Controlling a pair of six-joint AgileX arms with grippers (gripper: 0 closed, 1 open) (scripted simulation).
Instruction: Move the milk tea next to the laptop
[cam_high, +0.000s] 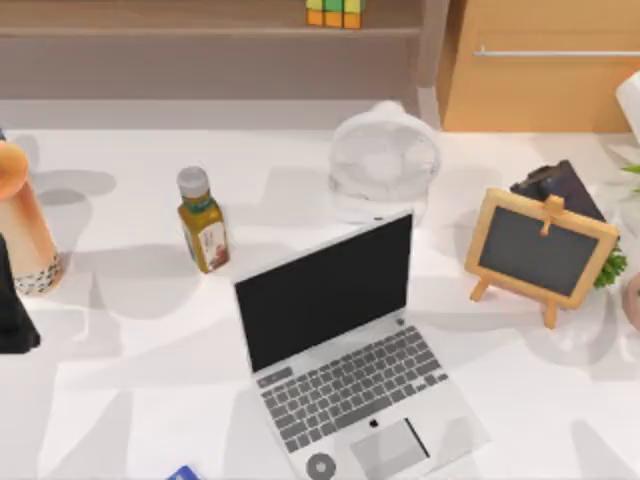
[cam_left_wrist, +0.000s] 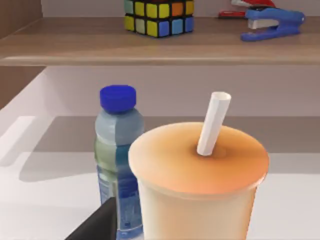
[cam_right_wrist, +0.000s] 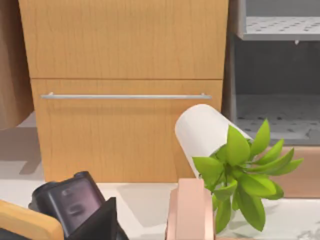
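Presently we find the milk tea (cam_high: 24, 225) upright at the table's (cam_high: 150, 360) far left edge, well apart from the open laptop (cam_high: 345, 355) at centre. Our left gripper (cam_high: 12, 310) sits right against the cup; in the left wrist view one dark finger (cam_left_wrist: 97, 225) appears beside it, and whether the claw grips cannot be told. A yellow-green bottle (cam_high: 203, 220) stands between cup and laptop. A small chalkboard (cam_high: 540, 250) stands right of the laptop.
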